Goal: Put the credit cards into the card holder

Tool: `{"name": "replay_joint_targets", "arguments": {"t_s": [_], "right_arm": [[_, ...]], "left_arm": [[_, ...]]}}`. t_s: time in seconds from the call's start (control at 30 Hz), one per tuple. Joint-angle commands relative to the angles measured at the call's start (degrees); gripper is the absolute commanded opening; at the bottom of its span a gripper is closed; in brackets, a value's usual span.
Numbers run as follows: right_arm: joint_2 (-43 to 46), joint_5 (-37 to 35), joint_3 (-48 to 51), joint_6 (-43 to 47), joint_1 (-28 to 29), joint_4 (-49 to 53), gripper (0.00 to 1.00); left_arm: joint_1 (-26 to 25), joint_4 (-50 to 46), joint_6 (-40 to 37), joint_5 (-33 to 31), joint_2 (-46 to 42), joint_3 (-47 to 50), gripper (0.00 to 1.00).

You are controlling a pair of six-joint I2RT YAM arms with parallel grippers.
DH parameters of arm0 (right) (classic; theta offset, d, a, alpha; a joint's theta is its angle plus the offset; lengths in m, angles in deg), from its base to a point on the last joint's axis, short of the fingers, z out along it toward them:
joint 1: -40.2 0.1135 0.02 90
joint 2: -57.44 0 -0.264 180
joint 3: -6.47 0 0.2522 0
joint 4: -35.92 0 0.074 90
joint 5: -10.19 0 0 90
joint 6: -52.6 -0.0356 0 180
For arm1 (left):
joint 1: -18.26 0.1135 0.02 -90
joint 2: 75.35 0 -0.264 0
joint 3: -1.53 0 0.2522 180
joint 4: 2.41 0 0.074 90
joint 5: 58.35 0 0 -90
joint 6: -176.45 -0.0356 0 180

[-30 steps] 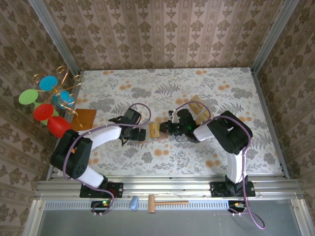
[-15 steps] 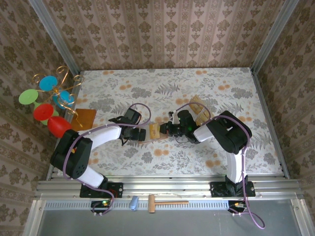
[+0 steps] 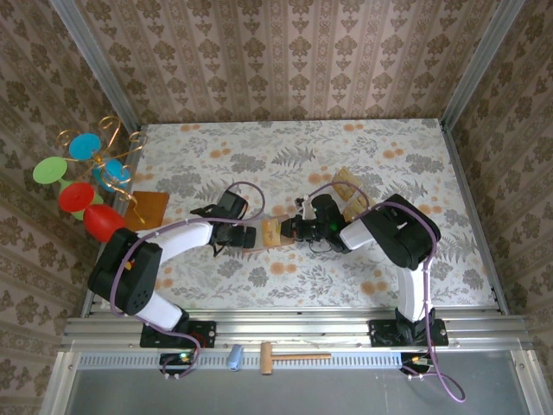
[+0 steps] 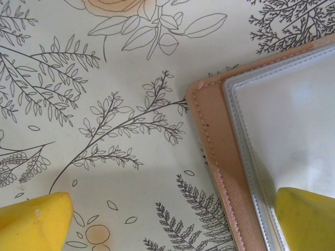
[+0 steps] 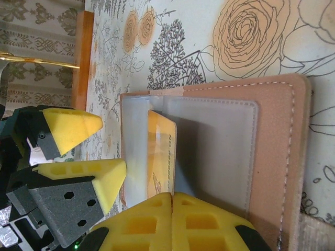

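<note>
The credit card [image 5: 163, 149] has its lower end hidden between the right gripper [image 5: 171, 201] pads. The card holder [image 4: 207, 130] runs off the left wrist view's right edge (loose credit cards [image 3: 350, 194] overhead are too small to count).

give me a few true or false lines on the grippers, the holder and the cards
1. The right gripper is shut on a card. True.
2. The holder is folded closed. False: it lies open, inside up, and the card's end is in it.
3. The left gripper is open, with one finger over the holder. True.
4. The spare cards lie to the left of the holder in the top view. False: they lie to its right, beside the right arm.
</note>
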Motion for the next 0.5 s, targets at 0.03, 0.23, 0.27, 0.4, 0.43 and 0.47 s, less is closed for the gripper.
{"name": "replay_joint_targets", "arguments": {"t_s": [0.03,0.23,0.27,0.4,0.43,0.47], "right_arm": [[-2.4,1.5,-1.1,-0.1,0.0,2.5,0.00],[-3.3,2.0,-2.1,-0.2,0.0,3.1,0.00],[-3.4,2.0,-2.3,-0.2,0.1,3.1,0.00],[-3.7,2.0,-3.0,-0.3,0.5,3.5,0.00],[-3.8,1.9,-3.2,-0.4,0.6,3.6,0.00],[-3.9,1.9,-3.4,-0.4,0.7,3.7,0.00]], "left_arm": [[0.5,-2.3,0.5,-0.9,-0.7,1.6,1.00],[0.5,-2.2,0.7,-0.9,-0.7,1.7,1.00],[0.5,-2.2,0.6,-0.8,-0.6,1.7,1.00],[0.5,-2.2,0.6,-0.8,-0.6,1.6,1.00],[0.5,-2.2,0.7,-0.8,-0.7,1.5,1.00],[0.5,-2.2,0.7,-0.8,-0.7,1.6,1.00]]}}
